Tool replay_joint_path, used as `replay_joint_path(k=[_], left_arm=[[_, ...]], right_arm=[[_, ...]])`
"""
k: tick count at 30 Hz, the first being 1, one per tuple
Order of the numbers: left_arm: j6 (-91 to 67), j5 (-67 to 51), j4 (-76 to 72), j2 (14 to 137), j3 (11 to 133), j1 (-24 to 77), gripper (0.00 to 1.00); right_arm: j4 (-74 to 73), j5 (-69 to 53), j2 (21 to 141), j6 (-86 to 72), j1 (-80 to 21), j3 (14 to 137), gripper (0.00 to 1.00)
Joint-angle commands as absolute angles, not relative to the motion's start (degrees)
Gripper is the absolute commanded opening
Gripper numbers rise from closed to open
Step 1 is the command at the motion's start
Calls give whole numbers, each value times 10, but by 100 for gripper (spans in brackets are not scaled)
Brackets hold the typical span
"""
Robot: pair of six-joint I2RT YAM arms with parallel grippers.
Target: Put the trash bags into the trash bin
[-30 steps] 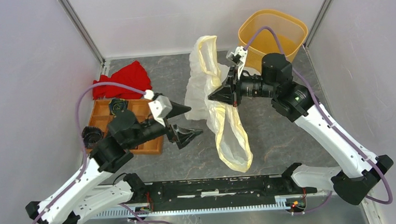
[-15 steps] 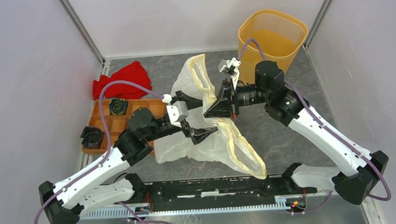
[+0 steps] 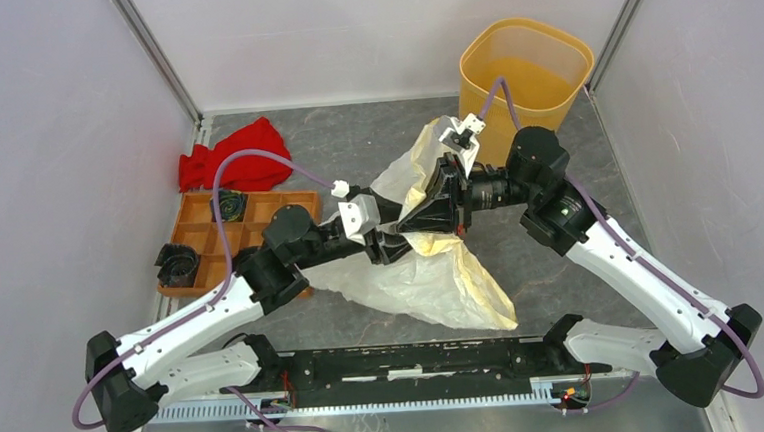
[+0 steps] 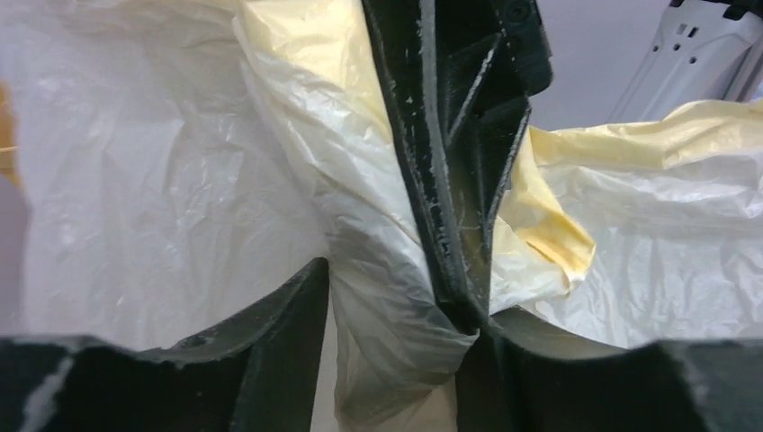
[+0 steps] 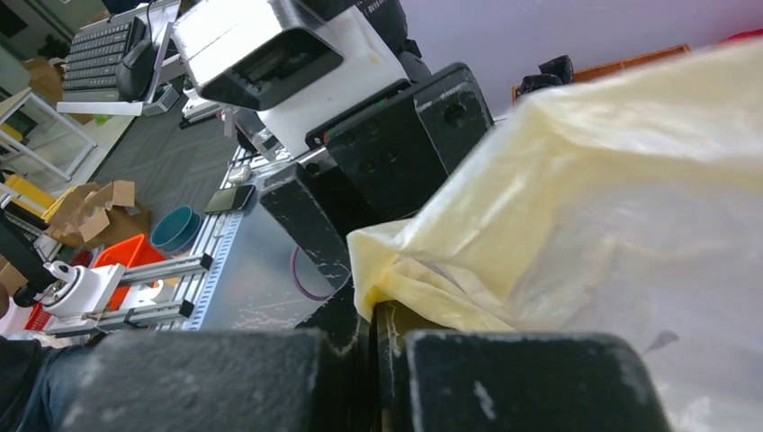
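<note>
Since the previous frame, the left gripper [image 3: 396, 243] has advanced until its tips meet those of the right gripper [image 3: 417, 224], and the bag's upper part has shifted toward the trash bin [image 3: 478, 100].

Top view: the trash bag [image 3: 432, 283] is lifted at mid-table, its lower part spread on the surface, outside the bin. The bin stands at the far right corner. The contact point of both grippers is masked by their own bodies. A red cloth [image 3: 239, 155] and a compartment tray [image 3: 207, 212] lie at left; the left arm covers the tray's near right corner.

Left wrist view: the left gripper [image 4: 400, 306] has its jaws apart, with a fold of the bag [image 4: 162, 180] between them. The right gripper's closed fingers [image 4: 450, 162] stand directly ahead, cut off by the top edge.

Right wrist view: the right gripper [image 5: 373, 324] is clamped on the bag's yellow edge [image 5: 612, 198]. One left finger [image 5: 310, 220] is visible; the other is hidden behind the plastic.
</note>
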State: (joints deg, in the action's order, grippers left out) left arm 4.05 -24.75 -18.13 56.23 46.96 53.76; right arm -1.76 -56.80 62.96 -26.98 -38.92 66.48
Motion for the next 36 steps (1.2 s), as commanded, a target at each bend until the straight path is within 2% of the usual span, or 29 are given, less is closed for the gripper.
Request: replay_joint_path(k=[1, 3, 4, 5, 8, 11, 12, 16, 18, 22, 26, 32, 36], left_arm=[[38, -206, -190, 569, 496, 540, 47], [31, -191, -189, 567, 494, 540, 32], [24, -175, -189, 565, 494, 540, 24], [16, -152, -188, 560, 492, 540, 17], [2, -67, -183, 548, 482, 540, 3], [-22, 23, -170, 527, 469, 539, 2], [-28, 53, -167, 520, 464, 539, 2], [-72, 224, -142, 492, 452, 539, 2], [-102, 303, -114, 482, 454, 539, 2], [-102, 332, -74, 462, 460, 539, 2], [-123, 356, -26, 440, 481, 539, 2], [-170, 351, 34, 404, 509, 539, 2], [-176, 309, 51, 378, 521, 539, 2]], right_arm=[[17, -567, 620, -282, -392, 663, 4], [10, -553, 621, -281, -393, 665, 15], [-6, -539, 621, -271, -393, 672, 24], [-44, -515, 623, -247, -393, 684, 38], [-156, -418, 631, -176, -393, 736, 70], [-237, -315, 634, -127, -393, 782, 93], [-256, -275, 632, -116, -393, 794, 98], [-279, -157, 619, -91, -392, 832, 98], [-287, -29, 608, -85, -392, 845, 98], [-279, 271, 601, -72, -390, 849, 98], [-255, 440, 647, -30, -331, 883, 98], [-278, 377, 750, -70, -159, 956, 98], [-298, 194, 812, -117, -24, 971, 98]])
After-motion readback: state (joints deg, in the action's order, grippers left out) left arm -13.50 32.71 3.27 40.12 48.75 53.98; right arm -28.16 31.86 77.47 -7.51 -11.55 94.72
